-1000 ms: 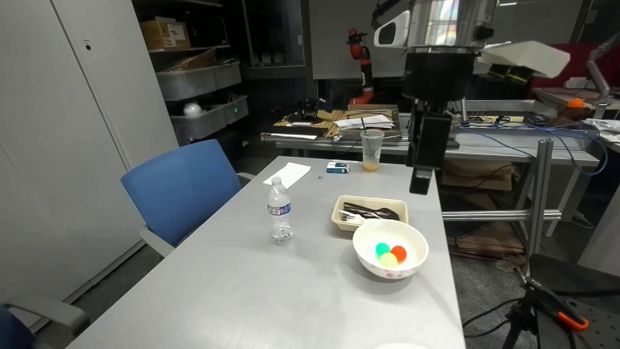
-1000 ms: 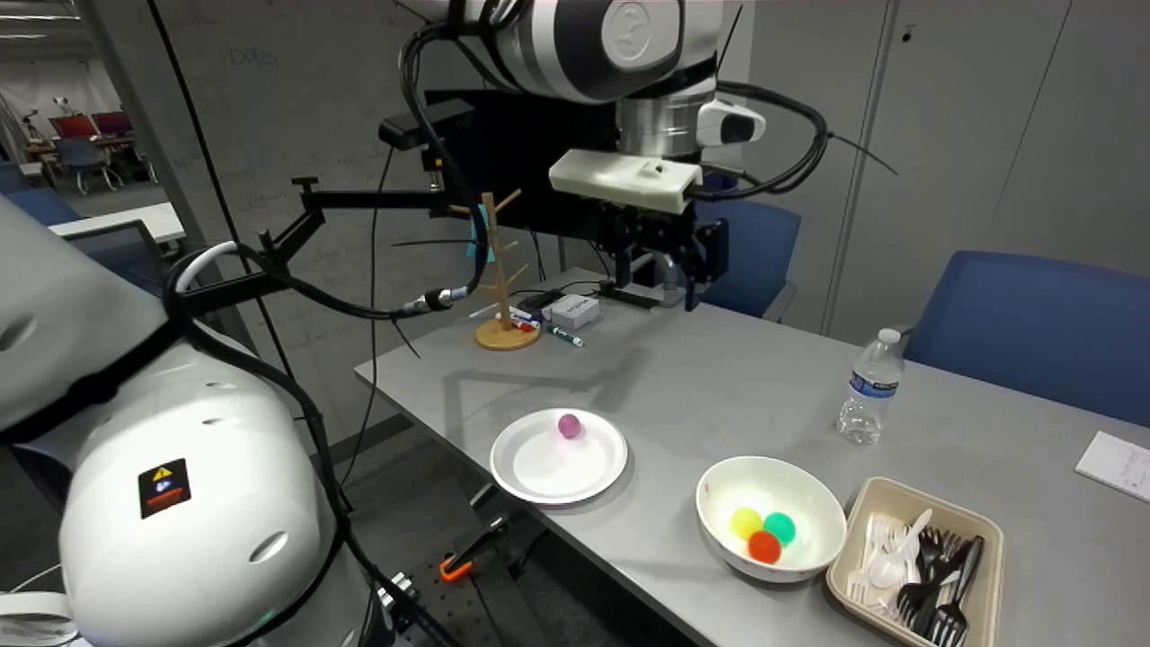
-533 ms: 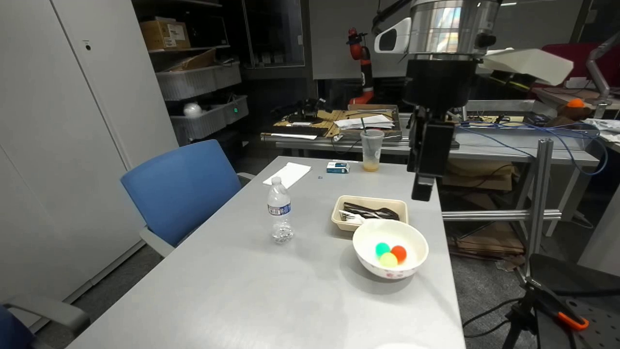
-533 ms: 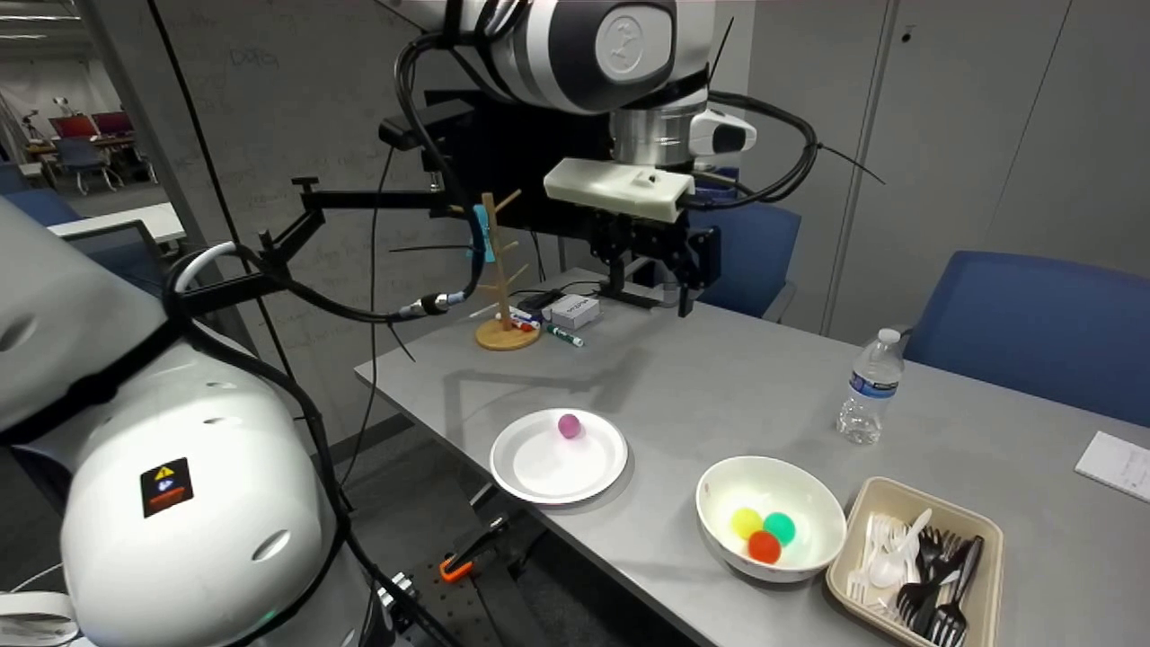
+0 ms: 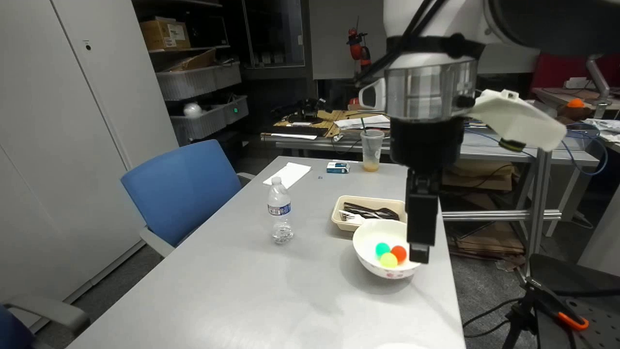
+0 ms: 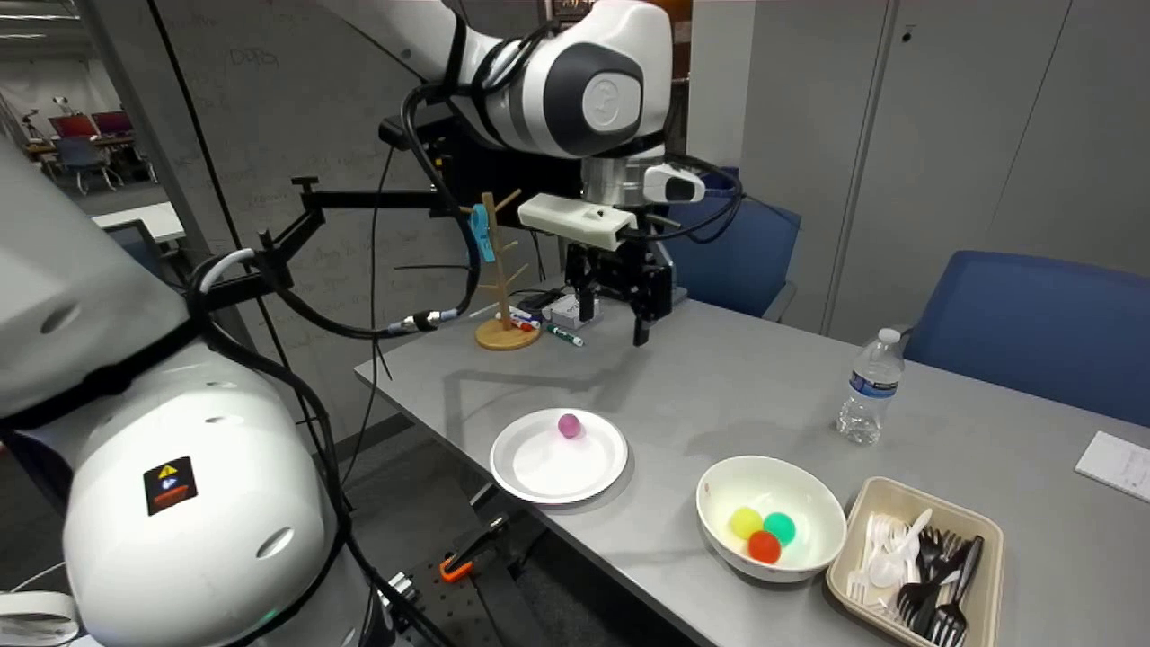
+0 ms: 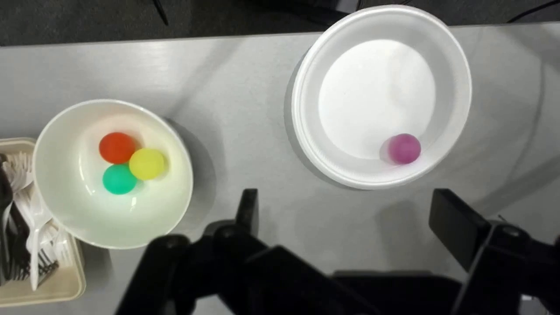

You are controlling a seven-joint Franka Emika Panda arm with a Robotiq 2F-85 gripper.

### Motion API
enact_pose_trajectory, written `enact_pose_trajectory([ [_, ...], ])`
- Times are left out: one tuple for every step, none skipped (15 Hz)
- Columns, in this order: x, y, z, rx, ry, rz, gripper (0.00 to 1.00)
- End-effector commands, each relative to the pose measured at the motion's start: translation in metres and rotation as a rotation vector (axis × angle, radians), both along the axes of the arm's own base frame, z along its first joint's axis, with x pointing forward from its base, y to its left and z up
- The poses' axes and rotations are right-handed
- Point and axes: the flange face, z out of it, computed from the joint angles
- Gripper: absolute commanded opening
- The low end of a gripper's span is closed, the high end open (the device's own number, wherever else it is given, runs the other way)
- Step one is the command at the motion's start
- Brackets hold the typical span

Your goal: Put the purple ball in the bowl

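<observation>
On the white plate (image 7: pixel 376 92) lies the purple ball (image 7: pixel 404 148), near the rim, so the task looks barely begun — grasp, carry and release all remain. The gripper (image 7: pixel 348 212) hangs above the surface (image 7: pixel 251 127), its two sides spread wide with nothing held. A red ball (image 7: pixel 117 147), a yellow ball (image 7: pixel 147 164) and a green ball (image 7: pixel 119 179) sit in the bowl (image 7: pixel 109 216), the cutlery tray (image 7: pixel 61 291) just beside it. Plate and bowl stand apart, leaving room to move; the plate sits close to the surface's edge — overhang is hard to judge.

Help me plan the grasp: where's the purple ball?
In the wrist view, the purple ball sits right of center, on the white plate near its lower rim, with the bowl at left.
</observation>
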Motion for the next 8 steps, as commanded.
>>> enact_pose_trajectory([
  [0.002,0.029,-0.035,-0.018,0.056,-0.046,1.00],
  [0.002,0.033,-0.044,-0.010,0.068,-0.058,1.00],
  [0.002,0.037,-0.053,0.001,0.076,-0.073,1.00],
  [0.004,0.039,-0.061,0.024,0.075,-0.090,1.00],
  [0.006,0.041,-0.067,0.050,0.066,-0.107,1.00],
  [0.009,0.043,-0.073,0.086,0.044,-0.130,1.00],
  [0.012,0.044,-0.077,0.123,0.015,-0.157,1.00],
  [0.015,0.046,-0.083,0.159,-0.008,-0.185,1.00],
])
